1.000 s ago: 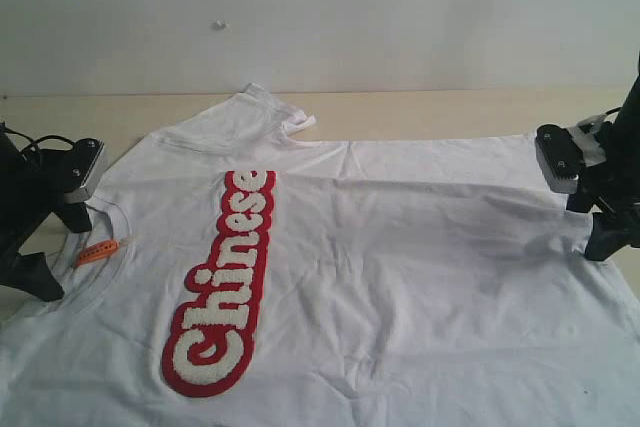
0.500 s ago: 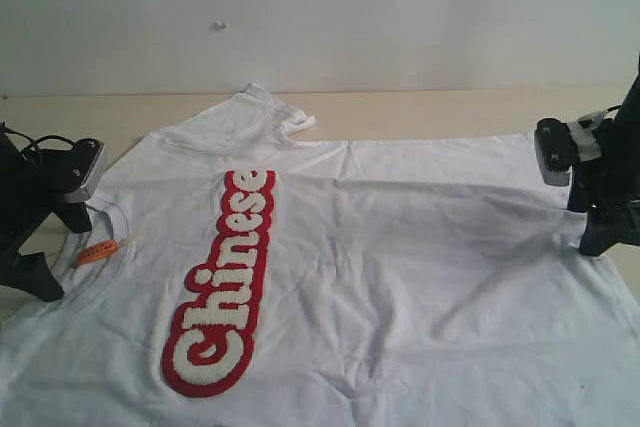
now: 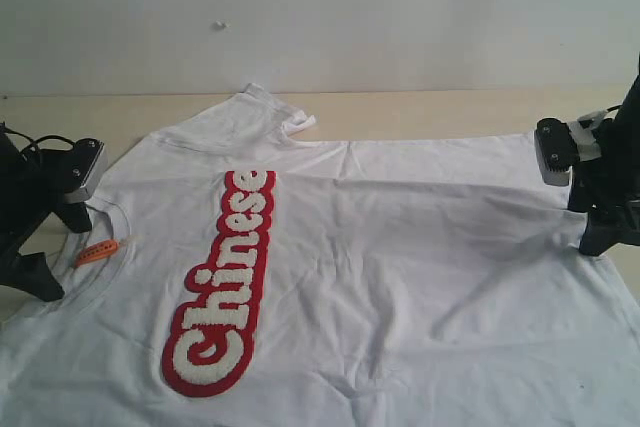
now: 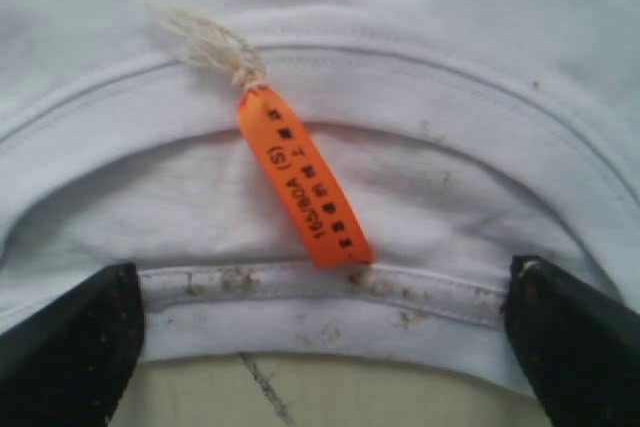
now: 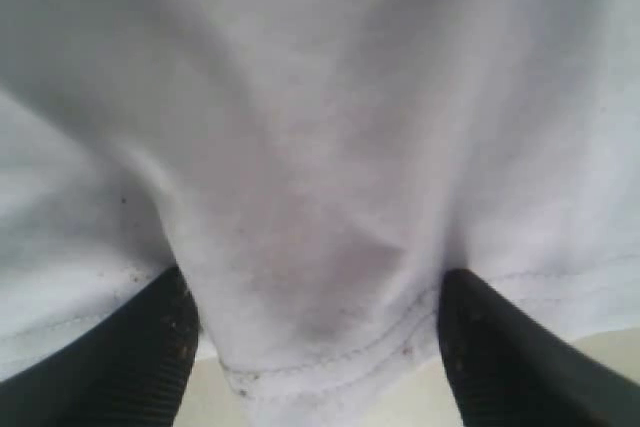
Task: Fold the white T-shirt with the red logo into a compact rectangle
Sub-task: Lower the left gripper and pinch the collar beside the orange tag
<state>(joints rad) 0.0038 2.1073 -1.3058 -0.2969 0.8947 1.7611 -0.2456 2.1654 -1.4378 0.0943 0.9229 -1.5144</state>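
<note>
The right gripper (image 5: 315, 342) holds still at the frame's right, at the shirt (image 3: 400, 247) hem (image 5: 520, 282) — fingers apart, like the left gripper (image 4: 320, 342) astride the collar (image 4: 420, 77) — so pinching looks next.

The white T-shirt (image 3: 400, 247) lies spread flat, front up, slightly wrinkled, its red logo (image 3: 222, 282) reading "Chinese".

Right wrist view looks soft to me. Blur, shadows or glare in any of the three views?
Right wrist view: soft throughout, the large white cotton T-shirt fills it, hem stitching barely resolved, grey shading in the folds. Left wrist view: sharper, print on the small orange neck tag partly legible. Exterior view: even light, no glare, faint shadow on the shirt's right side, long red fuzzy logo crisp.
</note>
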